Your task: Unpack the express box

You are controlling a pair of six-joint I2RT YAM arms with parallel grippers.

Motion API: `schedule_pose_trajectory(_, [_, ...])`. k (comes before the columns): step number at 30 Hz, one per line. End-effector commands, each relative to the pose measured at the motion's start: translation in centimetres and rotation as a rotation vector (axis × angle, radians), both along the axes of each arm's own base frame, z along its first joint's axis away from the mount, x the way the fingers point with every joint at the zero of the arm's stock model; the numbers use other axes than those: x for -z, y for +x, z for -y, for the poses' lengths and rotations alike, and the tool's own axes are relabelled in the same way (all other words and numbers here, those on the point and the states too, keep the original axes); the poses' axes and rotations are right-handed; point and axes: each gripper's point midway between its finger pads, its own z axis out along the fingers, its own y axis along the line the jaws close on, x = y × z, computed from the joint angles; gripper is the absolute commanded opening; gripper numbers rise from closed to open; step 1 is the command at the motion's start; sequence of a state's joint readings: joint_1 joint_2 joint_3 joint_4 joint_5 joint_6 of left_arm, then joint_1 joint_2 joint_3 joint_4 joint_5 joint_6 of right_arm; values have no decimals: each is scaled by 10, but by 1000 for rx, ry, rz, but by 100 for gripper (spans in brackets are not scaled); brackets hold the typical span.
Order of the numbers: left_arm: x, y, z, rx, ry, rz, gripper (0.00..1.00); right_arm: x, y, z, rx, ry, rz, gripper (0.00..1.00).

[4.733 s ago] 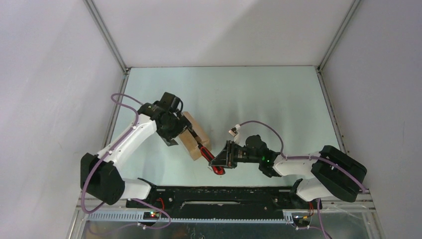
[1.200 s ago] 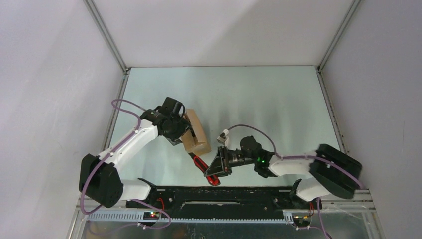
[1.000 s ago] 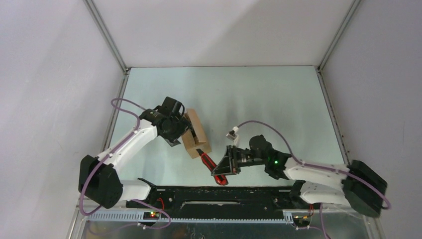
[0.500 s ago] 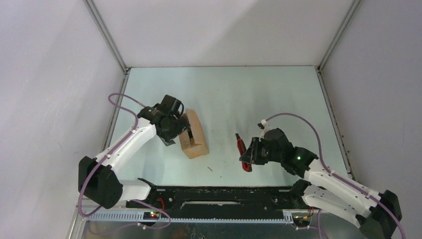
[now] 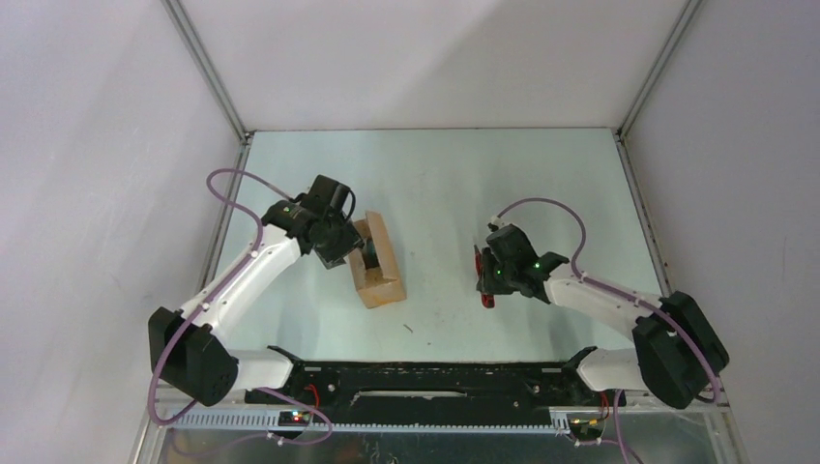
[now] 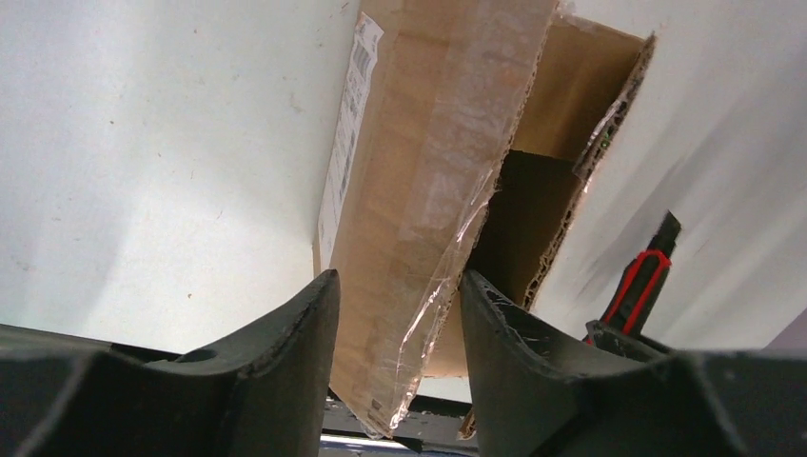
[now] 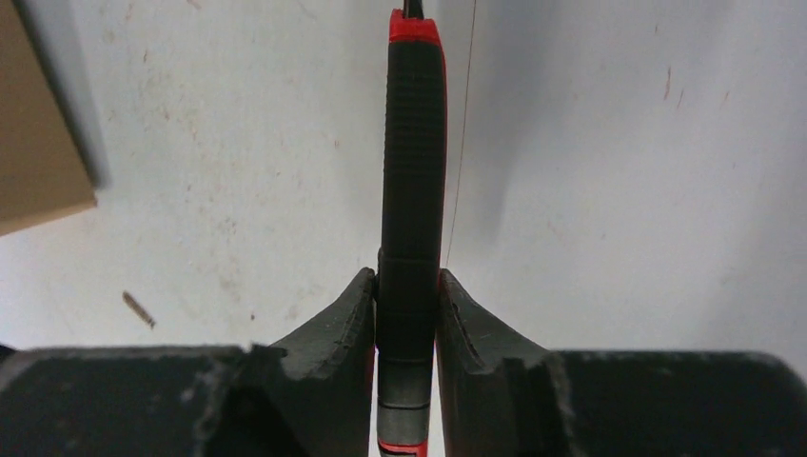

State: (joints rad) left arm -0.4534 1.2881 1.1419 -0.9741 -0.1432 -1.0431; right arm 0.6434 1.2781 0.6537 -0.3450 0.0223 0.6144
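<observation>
left wrist view puts the left hand astride a taped flap of the express box, fingers apart; whether they pinch it, i cannot tell. the box sits on the counter, left of centre. a pull could drag the unpinned box or tear the flap where tape clings. the right hand, well apart, is clamped on the knife, which might slip. count: 1 box, 1 knife, 2 hands.

White printed label on the express box, lettering too blurred to read
</observation>
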Motion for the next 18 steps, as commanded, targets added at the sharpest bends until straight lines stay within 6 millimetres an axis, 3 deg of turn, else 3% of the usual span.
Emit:
schedule_pose_trajectory(1, [-29, 10, 8, 51, -34, 93, 51, -19, 37, -9, -9, -7, 122, 36])
schedule_pose_trajectory(6, [-30, 12, 10, 67, -45, 104, 47, -26, 45, -9, -9, -23, 130, 62])
schedule_pose_trajectory(10, [-32, 13, 9, 77, -51, 113, 45, -40, 48, -8, -3, -50, 152, 70])
schedule_pose_trajectory(13, [-36, 12, 7, 79, -54, 125, 45, -72, 45, -21, -30, -29, 194, 74])
schedule_pose_trajectory(18, [-40, 10, 5, 87, -71, 147, 41, -138, 35, -74, -134, 42, 301, 77])
